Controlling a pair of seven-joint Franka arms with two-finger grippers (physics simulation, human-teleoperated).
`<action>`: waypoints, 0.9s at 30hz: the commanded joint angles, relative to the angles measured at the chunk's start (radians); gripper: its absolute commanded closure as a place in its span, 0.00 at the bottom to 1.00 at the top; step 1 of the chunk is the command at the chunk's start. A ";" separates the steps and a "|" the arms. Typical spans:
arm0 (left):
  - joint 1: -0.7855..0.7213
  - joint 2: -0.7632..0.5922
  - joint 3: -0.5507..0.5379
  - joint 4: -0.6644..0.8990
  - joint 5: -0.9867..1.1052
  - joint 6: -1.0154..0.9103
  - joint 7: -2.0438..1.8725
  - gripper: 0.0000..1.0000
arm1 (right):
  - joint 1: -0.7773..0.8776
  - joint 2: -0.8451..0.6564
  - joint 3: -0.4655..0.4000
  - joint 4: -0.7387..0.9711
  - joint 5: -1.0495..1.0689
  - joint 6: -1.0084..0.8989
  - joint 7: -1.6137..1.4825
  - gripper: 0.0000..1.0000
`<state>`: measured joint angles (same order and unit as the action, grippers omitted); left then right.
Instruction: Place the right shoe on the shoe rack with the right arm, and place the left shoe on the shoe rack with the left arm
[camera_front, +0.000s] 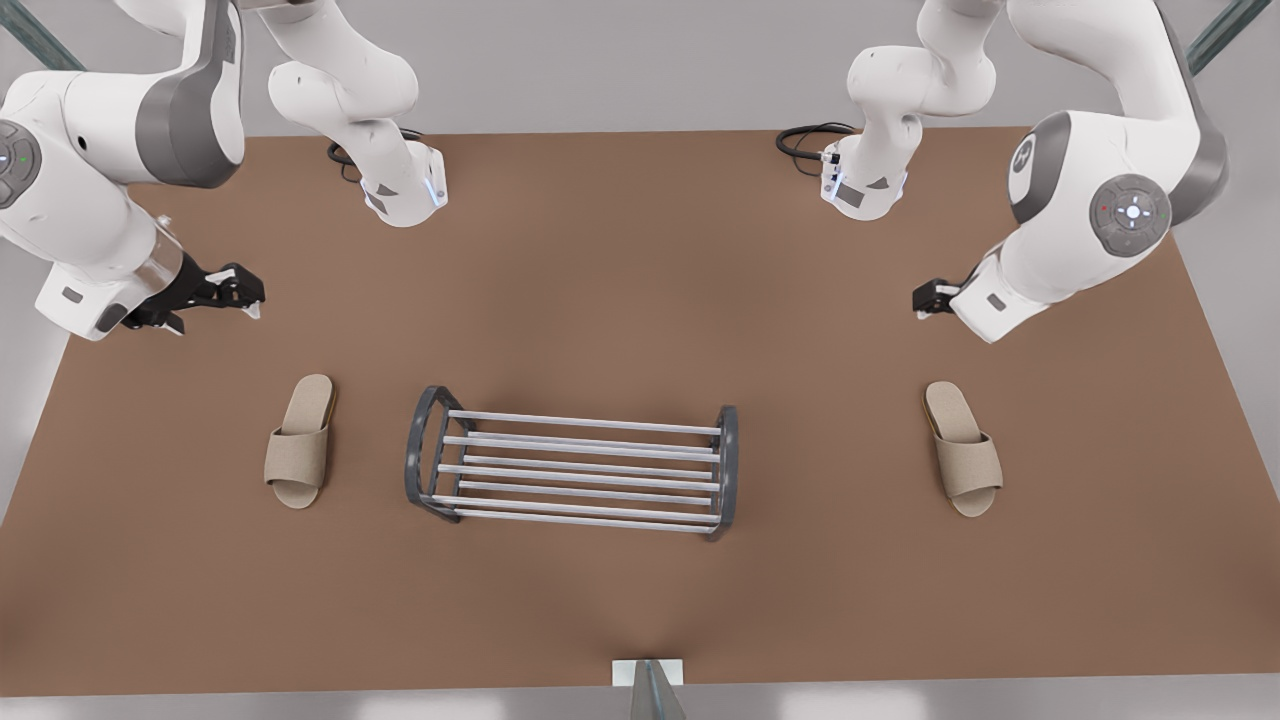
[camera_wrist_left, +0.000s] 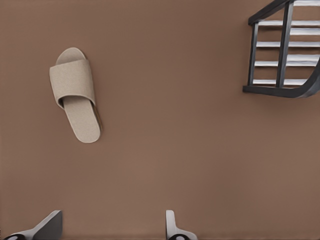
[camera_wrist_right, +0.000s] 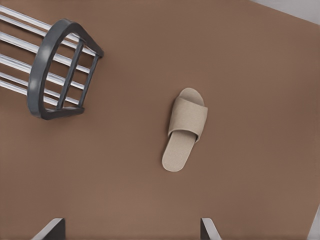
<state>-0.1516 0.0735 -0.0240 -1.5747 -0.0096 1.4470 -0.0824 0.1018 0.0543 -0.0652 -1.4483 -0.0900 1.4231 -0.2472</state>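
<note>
The shoe rack (camera_front: 722, 470) stands mid-table, bare. The left shoe (camera_front: 962, 458), a tan slipper, lies flat at the front view's right of it. My left gripper (camera_front: 927, 298) hovers open behind that shoe, above the table. From the left wrist, the left shoe (camera_wrist_left: 76, 92) lies ahead of the open left gripper (camera_wrist_left: 110, 227), with a rack end (camera_wrist_left: 282, 50) off to one side. The right shoe (camera_front: 298, 445) lies at the front view's left. My right gripper (camera_front: 232, 293) hovers open behind it. The right wrist view shows the right shoe (camera_wrist_right: 186, 127), the rack end (camera_wrist_right: 42, 75) and the open right gripper (camera_wrist_right: 131, 229).
Brown table (camera_front: 640, 280) with both arm bases (camera_front: 405, 195) (camera_front: 865, 185) and black cables (camera_front: 805, 138) at the back edge. A small pale bracket (camera_front: 648, 672) sits at the front edge. Open tabletop lies between each slipper and the rack.
</note>
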 joint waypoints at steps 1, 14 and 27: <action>0.006 0.003 -0.002 0.001 0.011 -0.004 0.020 0.00 | 0.007 -0.001 -0.001 0.000 -0.002 0.003 0.000 0.00; -0.062 -0.003 0.573 -0.468 -0.304 0.759 0.919 0.00 | -0.504 0.007 -0.021 -0.609 0.473 0.994 -1.481 0.00; -0.080 -0.067 0.283 -0.898 -2.751 1.382 2.549 0.00 | -0.714 0.128 -0.022 -0.880 1.803 1.047 -3.568 0.00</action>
<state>0.3223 -0.0004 0.2653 -2.4733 -2.2282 2.7769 0.9373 -0.6076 0.1837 -0.0872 -2.3069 1.5212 2.4119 -1.9706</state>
